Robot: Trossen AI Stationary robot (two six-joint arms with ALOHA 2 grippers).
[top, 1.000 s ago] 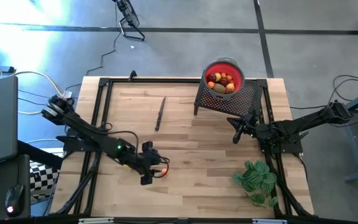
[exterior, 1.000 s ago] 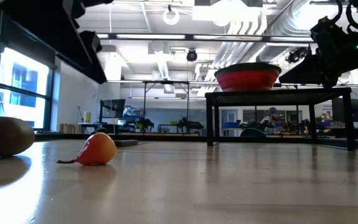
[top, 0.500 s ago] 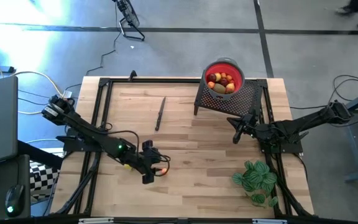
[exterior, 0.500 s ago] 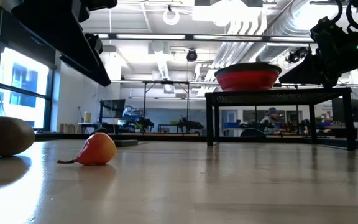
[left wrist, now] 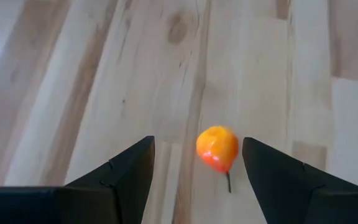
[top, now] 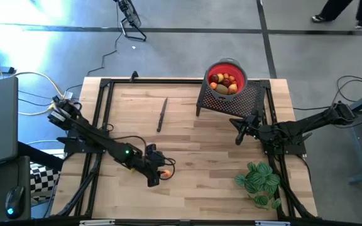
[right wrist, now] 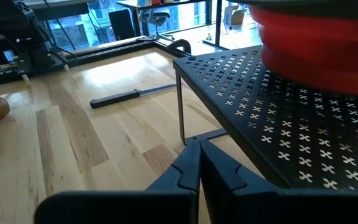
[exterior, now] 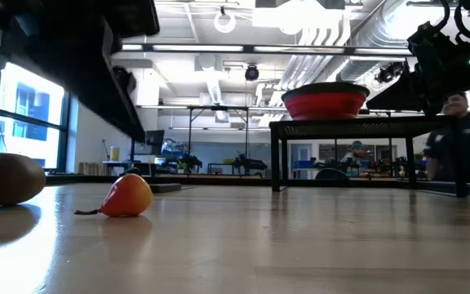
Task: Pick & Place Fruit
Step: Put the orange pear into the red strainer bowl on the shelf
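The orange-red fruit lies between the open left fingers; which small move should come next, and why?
Probably lower the left gripper a little, then close. The orange-red fruit lies loose on the table between the open fingers, nearer one finger, touching neither.

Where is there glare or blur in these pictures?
High view: bright glare washes over the floor at upper left. Low view: ceiling lights blow out, and the brown fruit looks soft. Left wrist view: the open left pincer frames a crisp orange fruit.
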